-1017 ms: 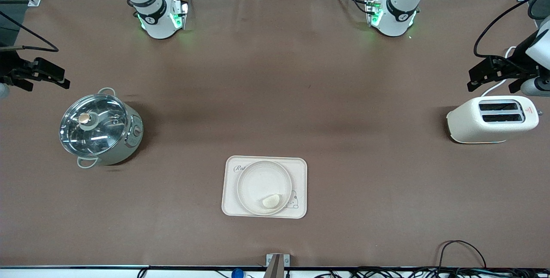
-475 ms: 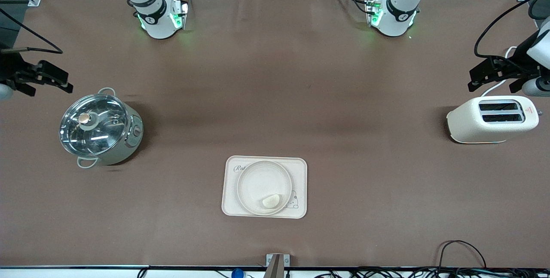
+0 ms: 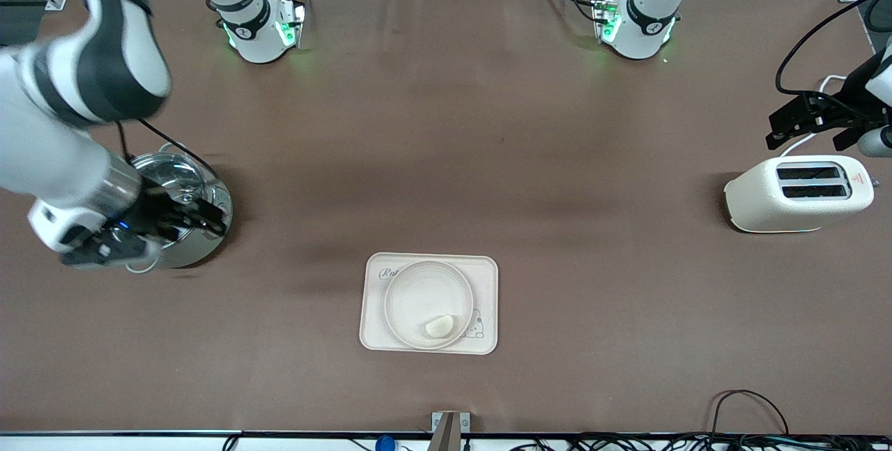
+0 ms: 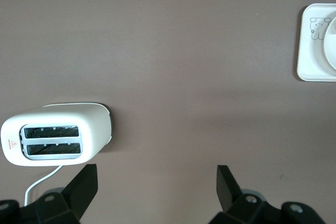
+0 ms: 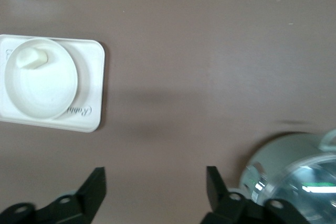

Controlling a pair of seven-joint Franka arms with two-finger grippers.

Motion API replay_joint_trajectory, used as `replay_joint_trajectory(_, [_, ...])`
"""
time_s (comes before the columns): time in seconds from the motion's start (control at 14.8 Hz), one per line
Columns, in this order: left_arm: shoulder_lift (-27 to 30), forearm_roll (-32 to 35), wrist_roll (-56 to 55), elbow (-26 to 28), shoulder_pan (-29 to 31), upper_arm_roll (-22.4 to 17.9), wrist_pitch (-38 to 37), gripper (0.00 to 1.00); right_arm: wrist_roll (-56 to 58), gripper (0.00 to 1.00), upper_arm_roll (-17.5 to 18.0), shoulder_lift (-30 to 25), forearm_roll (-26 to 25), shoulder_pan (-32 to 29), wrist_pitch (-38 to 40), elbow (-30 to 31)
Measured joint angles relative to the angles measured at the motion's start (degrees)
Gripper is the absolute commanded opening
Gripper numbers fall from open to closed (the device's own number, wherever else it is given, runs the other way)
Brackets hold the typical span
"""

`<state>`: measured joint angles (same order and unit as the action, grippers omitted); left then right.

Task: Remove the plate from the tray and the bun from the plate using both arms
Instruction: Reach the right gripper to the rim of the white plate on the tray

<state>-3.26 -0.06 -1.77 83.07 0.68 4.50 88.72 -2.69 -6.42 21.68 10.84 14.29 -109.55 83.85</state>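
The round cream plate [image 3: 417,292] sits on the rectangular cream tray [image 3: 488,273] near the front camera's edge of the table. The small whitish bun [image 3: 439,326] lies in the plate by its nearer rim. My right gripper [image 3: 209,219] is open and empty over the steel pot [image 3: 209,189]. In the right wrist view the plate [image 5: 44,87], the bun [image 5: 31,59] and the tray [image 5: 90,82] lie well off from the open gripper [image 5: 155,182]. My left gripper [image 3: 784,127] is open and empty at the left arm's end of the table, beside the toaster [image 3: 794,193]. The left wrist view shows its gripper [image 4: 157,179] over bare table.
A lidded steel pot [image 5: 294,174] stands at the right arm's end of the table. A cream two-slot toaster [image 4: 55,135] with a white cord stands at the left arm's end. The tray's corner [image 4: 314,51] shows in the left wrist view. Brown table lies between them.
My right arm has swung in from the table's end and now hangs over the pot. My left gripper has drifted slightly toward the table's end. The plate and bun have not moved.
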Motion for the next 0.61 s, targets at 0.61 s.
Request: replay_joint_trajectory(0.61, [-0.2, 0.0, 0.2, 0.0, -0.2, 0.0, 0.0, 1.00, -4.8, 0.65, 7.1, 25.7, 8.3, 3.6, -20.5, -14.6])
